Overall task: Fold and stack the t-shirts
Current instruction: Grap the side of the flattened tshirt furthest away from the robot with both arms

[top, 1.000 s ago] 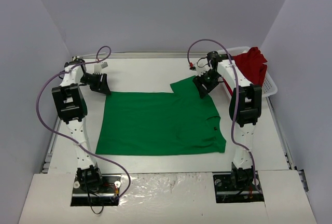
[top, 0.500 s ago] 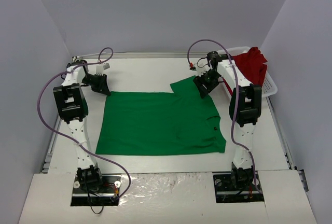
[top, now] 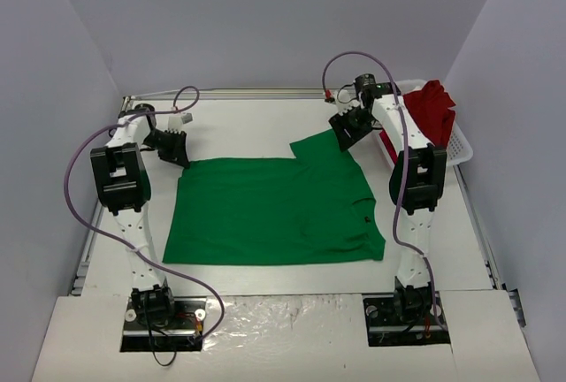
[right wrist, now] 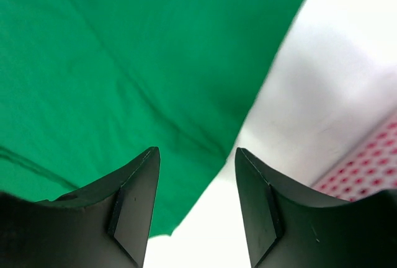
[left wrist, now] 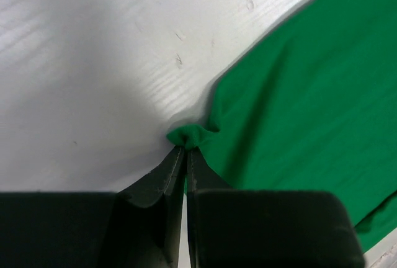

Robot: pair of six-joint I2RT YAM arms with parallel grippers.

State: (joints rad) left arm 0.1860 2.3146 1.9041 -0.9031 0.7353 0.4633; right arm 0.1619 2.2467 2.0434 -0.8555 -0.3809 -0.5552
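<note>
The green t-shirt (top: pixel 274 210) is clamped at 1 far corner by the left gripper (left wrist: pixel 185 150); with the right gripper (right wrist: pixel 195 151) spread empty, skewing is risked.

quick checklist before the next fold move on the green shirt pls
1. left gripper pinching a corner of the green t-shirt: ok, shut on a small tuft.
2. right gripper holding cloth: not ok, open over the shirt's edge.
3. green t-shirt spread flat: ok.
4. red t-shirt out of the way: ok, heaped in the basket.
5. left pinch deep enough to lift: cannot tell.
</note>
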